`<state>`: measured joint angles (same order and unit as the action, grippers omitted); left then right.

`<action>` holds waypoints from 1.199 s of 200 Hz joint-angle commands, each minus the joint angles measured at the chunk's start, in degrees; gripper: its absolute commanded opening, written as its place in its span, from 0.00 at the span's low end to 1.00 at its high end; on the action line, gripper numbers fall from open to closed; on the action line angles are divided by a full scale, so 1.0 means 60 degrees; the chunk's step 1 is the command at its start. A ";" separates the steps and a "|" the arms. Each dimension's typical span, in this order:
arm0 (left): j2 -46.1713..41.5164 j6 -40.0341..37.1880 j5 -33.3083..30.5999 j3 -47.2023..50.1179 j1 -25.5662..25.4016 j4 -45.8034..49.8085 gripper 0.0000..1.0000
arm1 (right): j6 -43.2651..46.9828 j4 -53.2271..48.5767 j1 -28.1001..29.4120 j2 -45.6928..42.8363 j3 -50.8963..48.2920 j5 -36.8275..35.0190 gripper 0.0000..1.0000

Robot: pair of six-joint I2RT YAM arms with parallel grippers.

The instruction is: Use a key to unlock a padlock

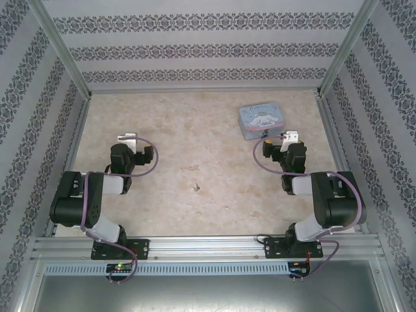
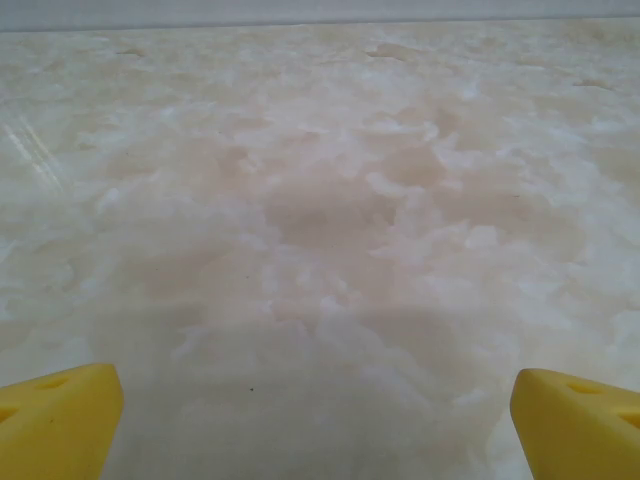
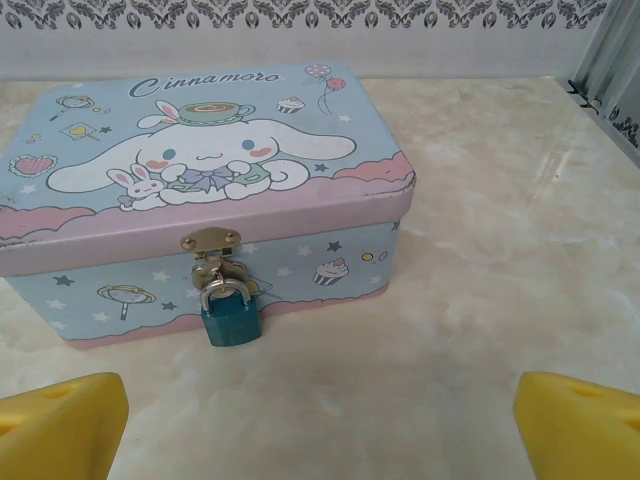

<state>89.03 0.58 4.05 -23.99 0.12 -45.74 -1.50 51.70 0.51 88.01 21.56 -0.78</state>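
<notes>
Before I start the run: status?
Left jaws, right jaws open, empty. Small teal padlock hangs from hasp of light-blue cartoon tin. Tiny brownish key loose, unobstructed.

Bright, even light; soft shadows

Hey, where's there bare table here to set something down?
Widest bare patch: the table stretch between the left claw and the tin, back to the far wall. The near middle is free apart from the key. Crowded: the right claw sits close to the tin and its padlock.
</notes>
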 commanded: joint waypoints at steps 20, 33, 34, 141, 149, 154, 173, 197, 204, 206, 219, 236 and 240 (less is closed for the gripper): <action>0.0059 -0.0067 -0.0044 -0.0018 0.0126 -0.0169 0.99 | -0.0031 0.0260 0.0061 -0.0138 0.0025 -0.0125 0.98; 0.0063 -0.0067 -0.0058 -0.0023 0.0126 -0.0147 1.00 | -0.0043 0.0260 0.0061 -0.0148 0.0025 -0.0131 0.98; 0.0068 -0.0067 -0.0059 -0.0027 0.0126 -0.0144 1.00 | -0.0036 0.0260 0.0061 -0.0142 0.0025 -0.0133 0.98; -0.0781 0.0033 -0.0293 -0.0868 0.0112 0.2028 1.00 | -0.0191 -0.1205 0.0024 -0.1551 0.0227 -0.0448 0.98; -0.0927 0.0042 -0.0294 -0.0975 0.0112 0.2358 1.00 | -0.0235 -0.1824 0.0024 -0.1901 0.0386 -0.0426 0.98; -0.1031 0.0084 -0.0296 -0.1062 0.0112 0.2622 1.00 | -0.0274 -0.2251 0.0017 -0.2111 0.0524 -0.0424 0.98; -0.1241 0.0250 -0.0163 -0.1646 0.0097 0.3878 1.00 | -0.1210 -0.3827 -0.0134 -0.2600 0.1246 -0.0690 0.98; -0.1233 0.1028 0.0105 -0.2666 0.0044 0.5534 1.00 | -0.2576 -0.5369 -0.0725 -0.2398 0.2594 0.0128 0.98; -0.1182 0.1345 0.0162 -0.2997 0.0003 0.5939 1.00 | -0.2897 -0.5789 -0.0888 -0.2162 0.3082 0.0519 0.98; -0.1167 0.1428 0.0185 -0.3097 -0.0011 0.6015 1.00 | -0.2969 -0.5892 -0.0934 -0.2075 0.3254 0.0611 0.98; -0.1031 0.2054 0.0289 -0.3702 -0.0073 0.6615 1.00 | -0.3519 -0.6463 -0.1180 -0.1422 0.4197 0.1300 0.98; -0.0710 0.2821 0.0389 -0.4741 -0.0229 0.7612 1.00 | -0.4453 -0.6825 -0.1541 -0.0362 0.5377 0.2327 0.98; -0.0602 0.2958 0.0424 -0.4988 -0.0257 0.7850 0.99 | -0.4674 -0.6897 -0.1633 -0.0086 0.5661 0.2610 0.98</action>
<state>83.13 9.72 4.54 -46.52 -0.30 -11.00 -18.83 18.46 -6.98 80.25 47.59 4.43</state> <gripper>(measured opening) 0.996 0.982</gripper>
